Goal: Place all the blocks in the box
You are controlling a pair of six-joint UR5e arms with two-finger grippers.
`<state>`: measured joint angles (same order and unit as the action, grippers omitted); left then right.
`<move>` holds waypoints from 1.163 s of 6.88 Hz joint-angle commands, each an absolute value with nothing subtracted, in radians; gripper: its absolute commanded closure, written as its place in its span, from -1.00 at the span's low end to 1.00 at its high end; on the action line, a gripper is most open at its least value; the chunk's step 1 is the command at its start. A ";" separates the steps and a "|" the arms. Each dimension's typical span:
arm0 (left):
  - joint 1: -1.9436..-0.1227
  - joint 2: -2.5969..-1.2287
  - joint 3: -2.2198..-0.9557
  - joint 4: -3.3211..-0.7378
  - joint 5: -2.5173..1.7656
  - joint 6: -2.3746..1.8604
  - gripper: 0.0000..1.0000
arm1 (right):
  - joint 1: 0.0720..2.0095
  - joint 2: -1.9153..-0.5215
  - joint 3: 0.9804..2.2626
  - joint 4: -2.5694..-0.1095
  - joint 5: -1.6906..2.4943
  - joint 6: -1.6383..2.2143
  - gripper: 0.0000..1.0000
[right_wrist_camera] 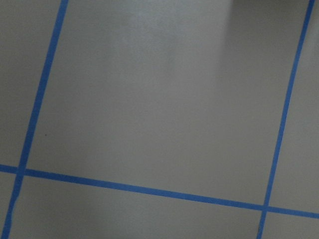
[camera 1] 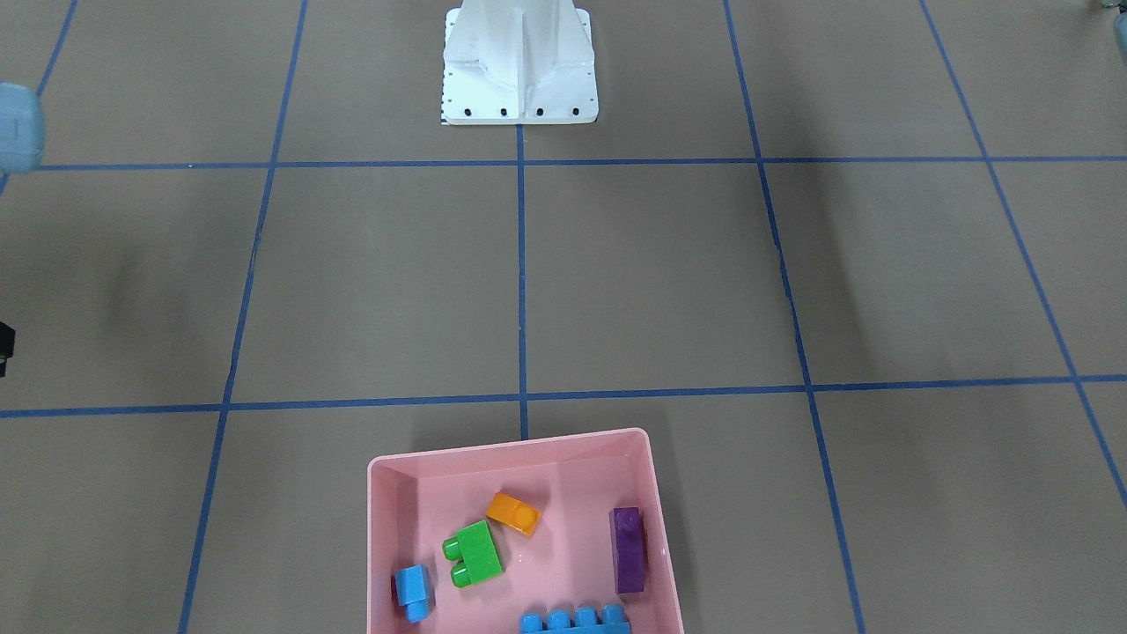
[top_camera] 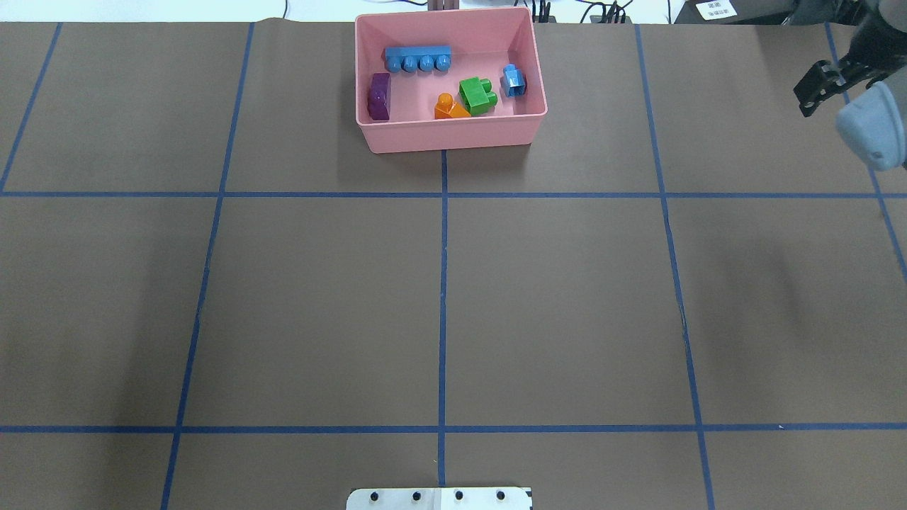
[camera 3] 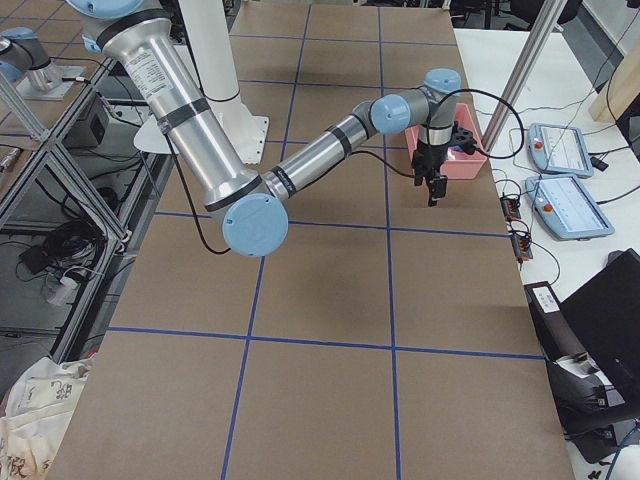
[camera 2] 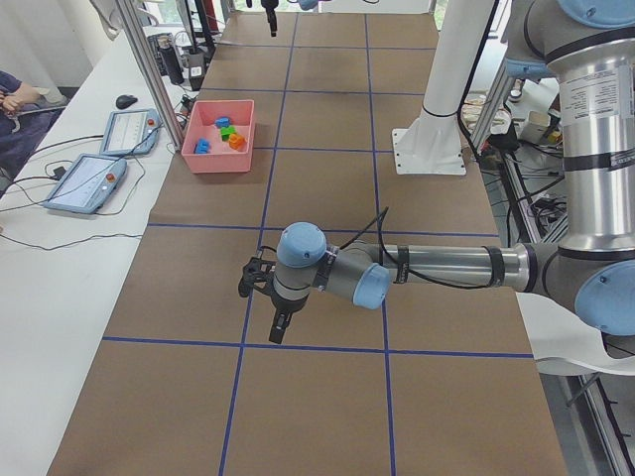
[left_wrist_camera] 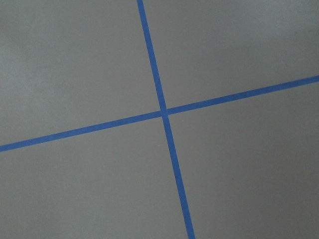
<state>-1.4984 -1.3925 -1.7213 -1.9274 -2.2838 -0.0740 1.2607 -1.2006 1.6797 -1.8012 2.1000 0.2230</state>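
Seen from the robot: L gripper (camera 2: 279, 329) hangs over the table (top_camera: 567, 283) at approx. 10 o'clock and R gripper (camera 3: 433, 192) hangs at approx. 2 o'clock. No block shows in either, and both look open, but can't tell how wide. Far off at 12 o'clock sits the pink box (top_camera: 453, 134) w/ all 5 blocks inside: orange block (top_camera: 448, 106) at 6, green block (top_camera: 477, 95) near the middle, purple block (top_camera: 380, 95) at 9, light-blue block (top_camera: 514, 80) at 3, long blue block (top_camera: 418, 58) at 11 by the far wall.

The robot has silver tubes (camera 2: 446, 266), pale-blue joint caps (camera 2: 301, 245), a white 4-screw base (camera 1: 519, 88).
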 commanded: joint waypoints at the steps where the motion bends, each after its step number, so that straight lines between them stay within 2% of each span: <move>1: -1.496 -1.399 -1.703 -1.908 -2.290 -0.074 -1.00 | 1.389 -1.308 1.686 -1.772 2.251 0.154 -1.00; 3: -1.494 -1.454 -1.718 -1.751 -2.293 -0.066 -1.00 | 1.489 -1.434 1.692 -1.757 2.360 0.004 -1.00; 6: -1.491 -1.509 -1.710 -1.617 -2.296 0.004 -1.00 | 1.534 -1.723 1.717 -1.460 2.382 0.003 -1.00; 8: -1.499 -1.516 -1.706 -1.594 -2.293 0.017 -1.00 | 1.562 -1.732 1.710 -1.462 2.391 0.002 -1.00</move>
